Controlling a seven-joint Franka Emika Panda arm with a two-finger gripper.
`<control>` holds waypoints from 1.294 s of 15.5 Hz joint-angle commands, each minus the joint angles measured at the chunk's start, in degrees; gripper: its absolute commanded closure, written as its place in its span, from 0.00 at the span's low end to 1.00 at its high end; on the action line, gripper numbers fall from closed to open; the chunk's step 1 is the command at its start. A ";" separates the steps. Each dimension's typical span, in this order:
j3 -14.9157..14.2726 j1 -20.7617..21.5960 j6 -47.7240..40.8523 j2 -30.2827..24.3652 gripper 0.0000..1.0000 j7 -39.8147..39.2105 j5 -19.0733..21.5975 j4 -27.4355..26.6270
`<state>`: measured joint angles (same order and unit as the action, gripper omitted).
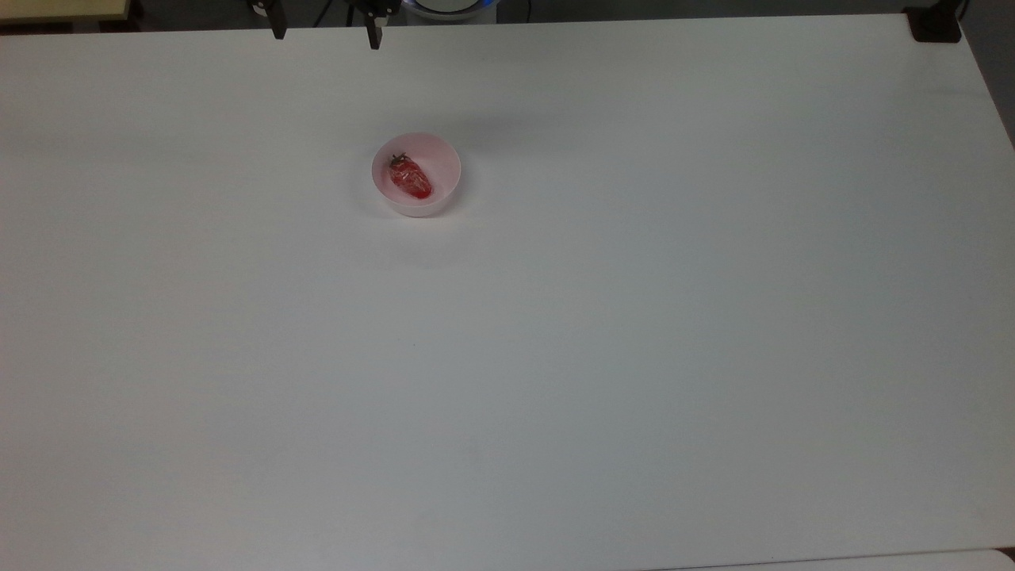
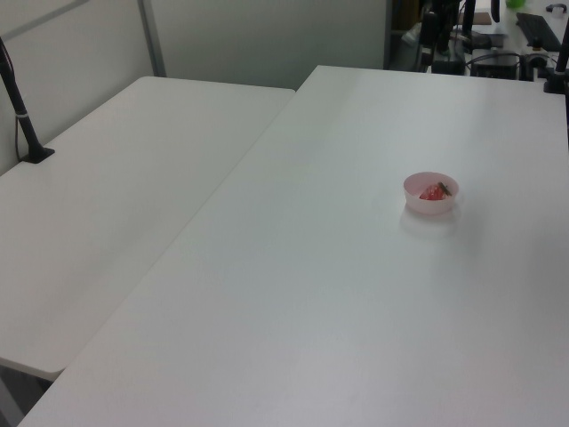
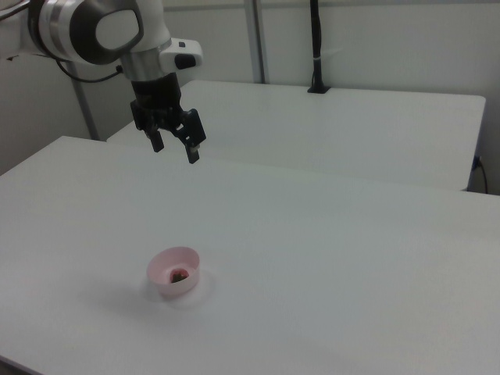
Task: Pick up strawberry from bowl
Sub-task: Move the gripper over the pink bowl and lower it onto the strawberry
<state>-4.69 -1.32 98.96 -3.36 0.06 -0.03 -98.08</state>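
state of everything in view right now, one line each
end effector: open, holding nothing, raised well above the table
strawberry: lying on its side inside the bowl, not gripped
bowl: upright on the table, holding the strawberry
table: bears the bowl

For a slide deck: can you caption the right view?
Open tool poised high above a pink bowl holding a strawberry on the white table.
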 commanded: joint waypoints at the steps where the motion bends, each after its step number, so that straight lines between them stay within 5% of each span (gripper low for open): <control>1: -0.49 0.44 0.53 0.28 0.00 -1.47 1.26 0.26; 9: -0.49 0.35 0.27 0.28 0.00 -2.43 0.65 0.09; 13: -0.05 0.53 -0.08 1.25 0.00 -29.29 -5.24 -3.95; 18: 1.17 1.14 0.80 2.74 0.00 -34.58 -10.16 -11.15; 20: 2.49 1.14 2.02 2.83 0.09 -39.15 -10.95 -14.22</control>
<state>-3.28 -0.81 98.94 0.67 -33.95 -9.29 -107.60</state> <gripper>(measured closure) 0.018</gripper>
